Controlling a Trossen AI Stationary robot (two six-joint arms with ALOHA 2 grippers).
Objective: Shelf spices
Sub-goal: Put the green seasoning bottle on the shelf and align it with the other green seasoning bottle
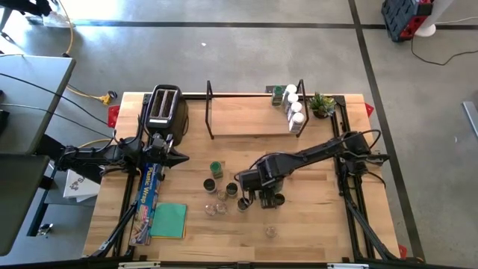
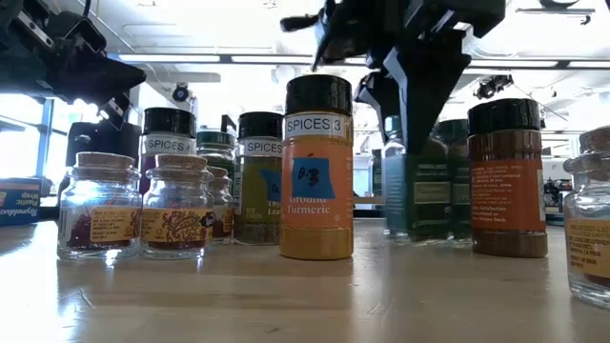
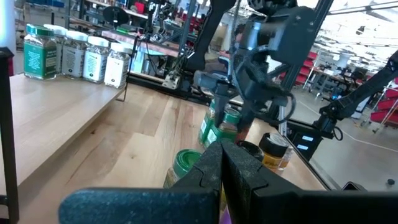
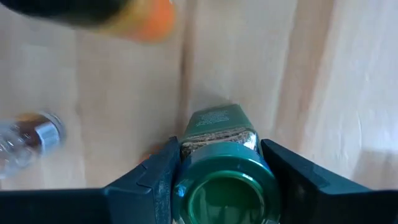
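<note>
Several spice jars stand loose on the table's middle (image 1: 224, 190); in the low view a turmeric jar (image 2: 317, 171) stands near the middle. Several more jars (image 1: 296, 112) stand on the right end of the wooden shelf (image 1: 246, 112) at the far edge. My right gripper (image 4: 221, 149) points down over a green-lidded jar (image 4: 225, 186), one finger on each side of it. In the high view the gripper (image 1: 260, 196) hides this jar. At the table's left edge my left gripper (image 1: 178, 157) waits, shut and with nothing in it. My right gripper comes from above, pointing down, and has the green-lidded jar between its two fingers (image 4: 163, 171) at the lid and neck (image 4: 186, 155). The jar stands upright with its base on the table (image 2: 416, 233).
A black-and-silver toaster (image 1: 163, 104) stands at the far left, a small potted plant (image 1: 323, 103) at the far right. A plastic-wrap box (image 1: 149, 194) and a green pad (image 1: 169, 220) lie near the front left. Other jars stand close on both sides of the right gripper (image 1: 278, 199).
</note>
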